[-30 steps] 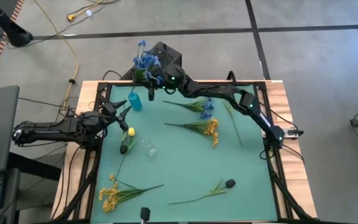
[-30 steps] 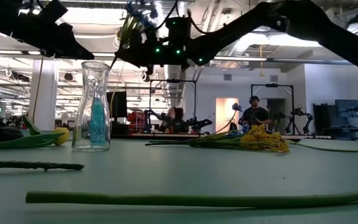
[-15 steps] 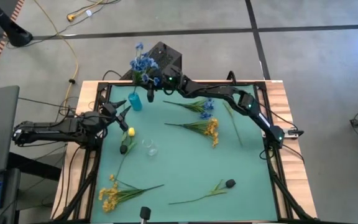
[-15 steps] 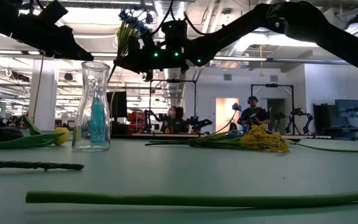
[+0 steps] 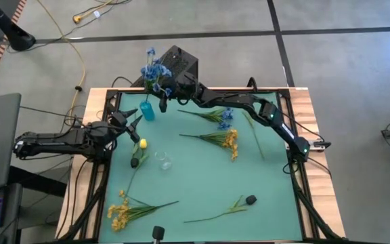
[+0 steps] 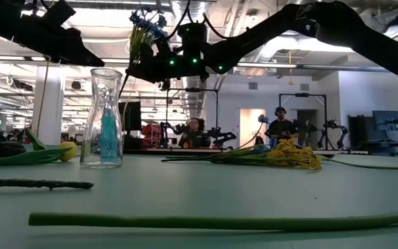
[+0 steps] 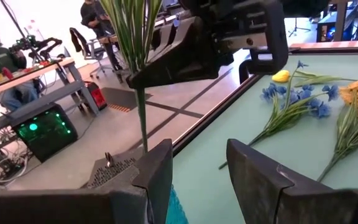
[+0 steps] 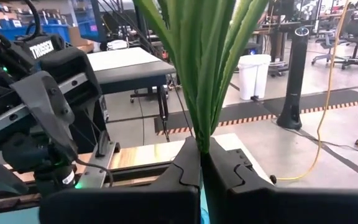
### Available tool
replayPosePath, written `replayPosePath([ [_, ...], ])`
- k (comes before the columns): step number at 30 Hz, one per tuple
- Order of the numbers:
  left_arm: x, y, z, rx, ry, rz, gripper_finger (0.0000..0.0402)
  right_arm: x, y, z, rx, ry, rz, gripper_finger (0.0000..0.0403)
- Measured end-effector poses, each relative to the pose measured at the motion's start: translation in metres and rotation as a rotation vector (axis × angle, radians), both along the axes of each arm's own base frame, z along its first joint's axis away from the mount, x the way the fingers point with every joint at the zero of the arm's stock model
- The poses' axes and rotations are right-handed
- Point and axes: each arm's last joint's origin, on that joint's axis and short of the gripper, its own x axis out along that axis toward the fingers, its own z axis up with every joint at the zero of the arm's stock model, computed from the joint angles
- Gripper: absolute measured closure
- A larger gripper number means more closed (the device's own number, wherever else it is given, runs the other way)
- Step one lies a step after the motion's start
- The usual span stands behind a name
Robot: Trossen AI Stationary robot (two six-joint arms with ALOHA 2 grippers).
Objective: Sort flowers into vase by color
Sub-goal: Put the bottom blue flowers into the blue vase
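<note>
green table mat is spread with flowers; a blue spray is held above the glass vase by the clenched right gripper; beside the vase, the left gripper is parted, holding nothing.

we see two matte black jointed arms; the right arm shows small green lights, the left arm trailing black cables.

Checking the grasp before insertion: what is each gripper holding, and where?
Right gripper pinches the blue flower spray by its green stalks below the leaves; left gripper holds nothing.
</note>
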Motion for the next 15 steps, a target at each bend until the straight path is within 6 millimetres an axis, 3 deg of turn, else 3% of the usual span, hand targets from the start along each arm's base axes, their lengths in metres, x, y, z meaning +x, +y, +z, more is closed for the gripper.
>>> replayPosePath([
  [15,0.0000,0.0000,-0.0001,0.005,0.006,-0.001,0.0260,0.0027,0.0060,-0.0086,-0.008,0.069,0.011,0.0335],
])
